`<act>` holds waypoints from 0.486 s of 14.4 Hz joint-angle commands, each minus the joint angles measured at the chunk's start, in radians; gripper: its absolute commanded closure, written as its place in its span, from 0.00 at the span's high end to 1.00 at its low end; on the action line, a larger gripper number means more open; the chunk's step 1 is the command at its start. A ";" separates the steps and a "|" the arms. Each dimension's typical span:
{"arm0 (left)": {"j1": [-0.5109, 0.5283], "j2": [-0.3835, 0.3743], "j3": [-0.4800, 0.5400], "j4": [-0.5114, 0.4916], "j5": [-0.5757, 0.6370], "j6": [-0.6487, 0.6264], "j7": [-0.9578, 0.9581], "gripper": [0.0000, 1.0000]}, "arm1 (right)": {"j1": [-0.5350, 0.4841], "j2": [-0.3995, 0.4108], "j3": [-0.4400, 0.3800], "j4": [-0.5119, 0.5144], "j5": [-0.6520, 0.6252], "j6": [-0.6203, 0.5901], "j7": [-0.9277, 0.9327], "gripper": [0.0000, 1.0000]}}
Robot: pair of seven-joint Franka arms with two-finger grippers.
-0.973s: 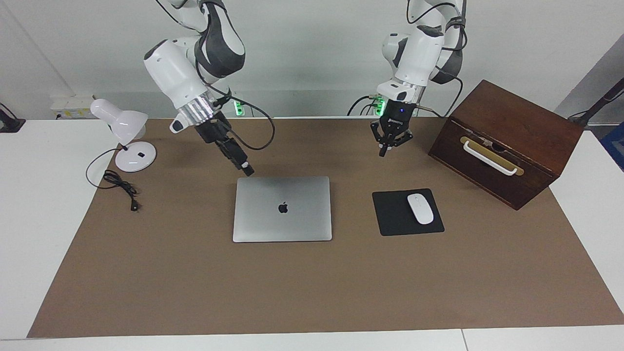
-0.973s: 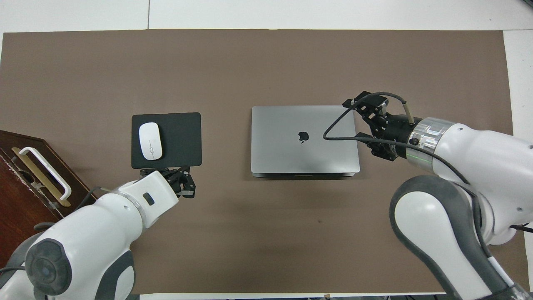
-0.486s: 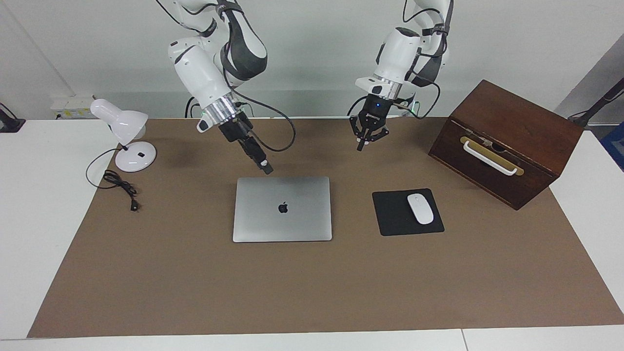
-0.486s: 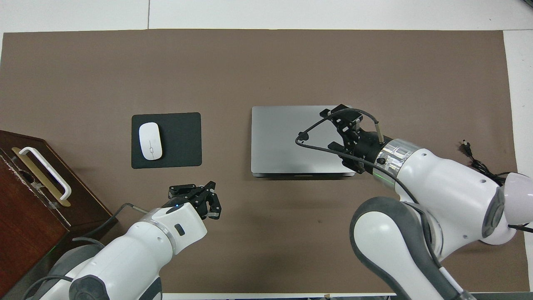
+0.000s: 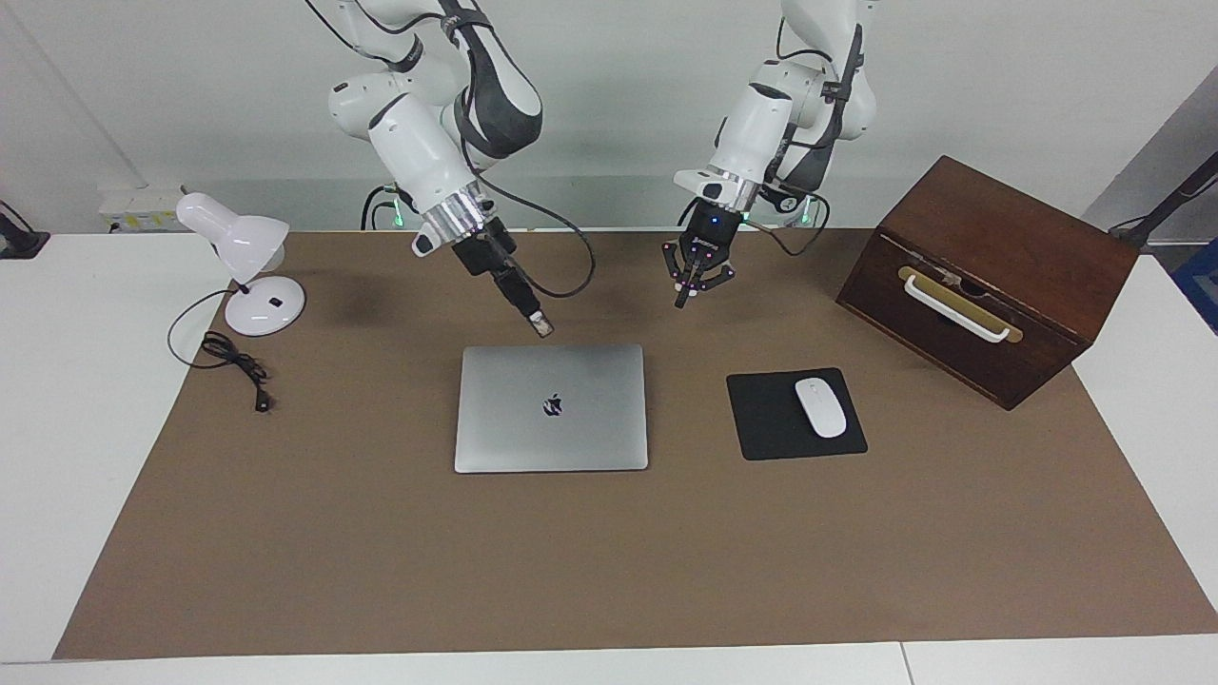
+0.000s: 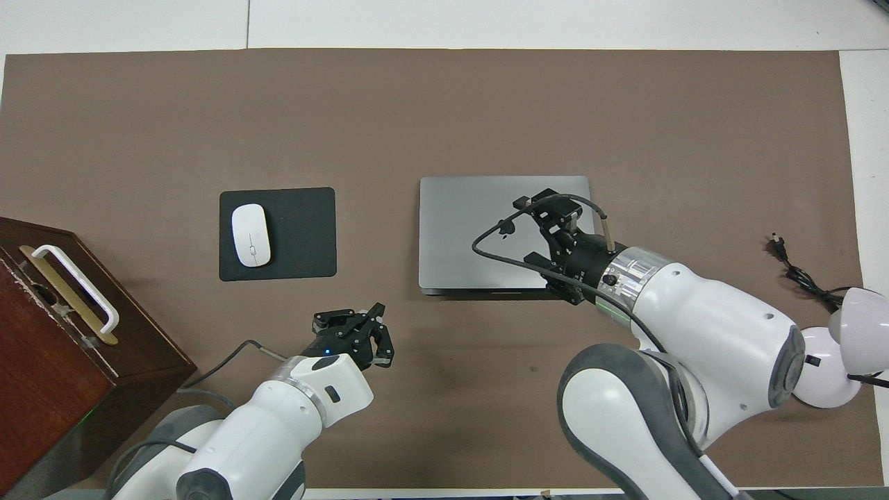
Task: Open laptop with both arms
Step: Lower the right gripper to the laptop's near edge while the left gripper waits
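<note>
Both arms have swung toward the middle since a second ago: the right pincer [image 5: 542, 328], state untellable, now hangs over the hinge edge of the thin, matte silver-grey rectangular laptop [image 5: 551, 407], which lies closed and flat mid-worktop. Pinched shut, the left pincer [image 5: 681, 301] hovers over bare brown mat [image 5: 609, 571] near the flat black mouse pad [image 5: 767, 419].
</note>
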 commanded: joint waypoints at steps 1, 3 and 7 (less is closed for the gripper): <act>-0.044 0.077 0.014 -0.004 -0.017 0.103 0.005 0.00 | 0.011 -0.037 0.001 -0.085 0.035 0.043 0.021 1.00; -0.047 0.097 0.014 -0.005 -0.017 0.126 0.007 0.00 | 0.038 -0.038 0.000 -0.103 0.085 0.059 0.020 1.00; -0.073 0.169 0.015 -0.004 -0.017 0.226 0.013 0.00 | 0.054 -0.011 0.000 -0.120 0.112 0.059 0.010 1.00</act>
